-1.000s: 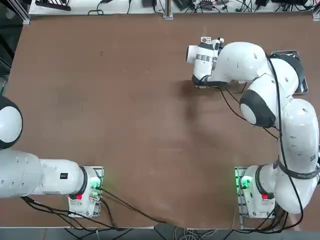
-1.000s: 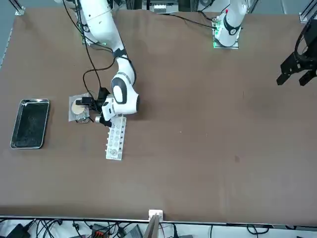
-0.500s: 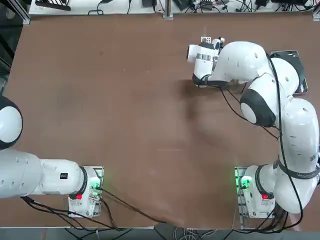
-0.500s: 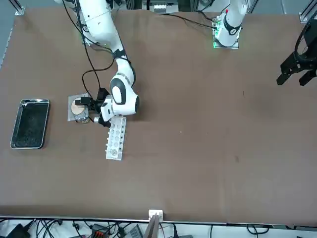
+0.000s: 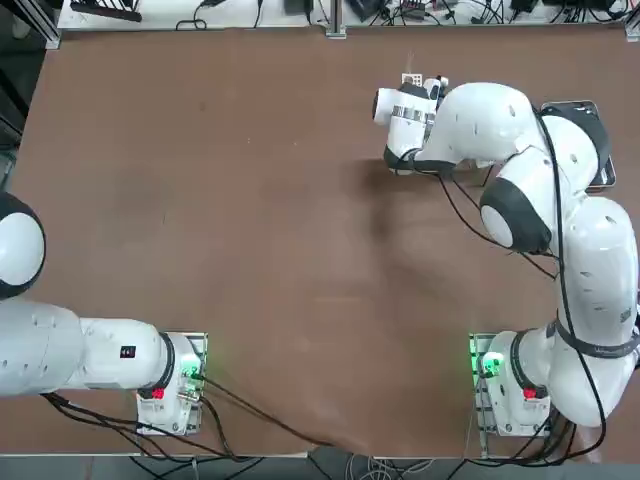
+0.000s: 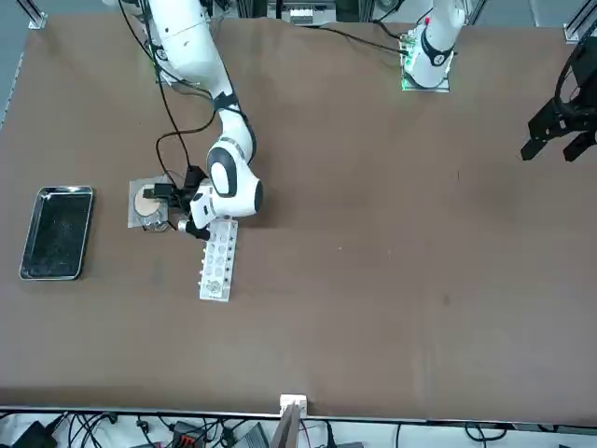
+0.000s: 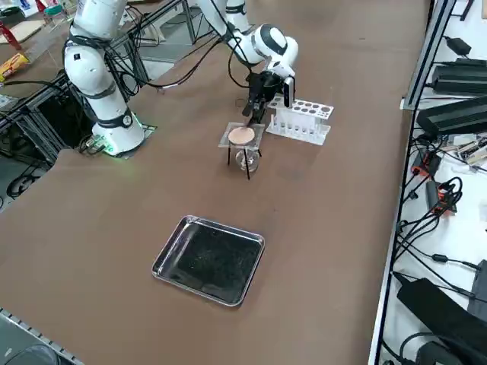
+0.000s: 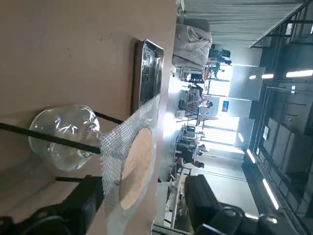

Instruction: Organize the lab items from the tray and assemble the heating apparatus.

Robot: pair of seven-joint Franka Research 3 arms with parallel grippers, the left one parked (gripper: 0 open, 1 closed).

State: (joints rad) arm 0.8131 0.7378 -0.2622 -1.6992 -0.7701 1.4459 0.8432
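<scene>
The grey mesh square with a tan round centre (image 7: 242, 135) lies on the black wire tripod (image 7: 230, 156). Under the ring stands the small clear burner (image 7: 247, 160). In the wrist view the mesh (image 8: 128, 164), the burner (image 8: 64, 137) and a tripod wire (image 8: 49, 139) show up close. My right gripper (image 7: 268, 106) is open at the mesh's edge on the rack side, its fingers (image 8: 84, 203) straddling the mesh without closing on it. In the front view the gripper (image 6: 168, 209) is beside the mesh (image 6: 145, 202). The shiny metal tray (image 7: 209, 259) lies apart from the stack with nothing in it.
A white rack with rows of holes (image 7: 302, 122) stands close beside the gripper, opposite the stack; it shows again as the rack (image 6: 217, 261). From overhead my right arm hides the stack and most of the tray (image 5: 603, 150). Cables run along the table's edges.
My right wrist has shifted only very slightly. The fingers stay open and the stack has not moved.
</scene>
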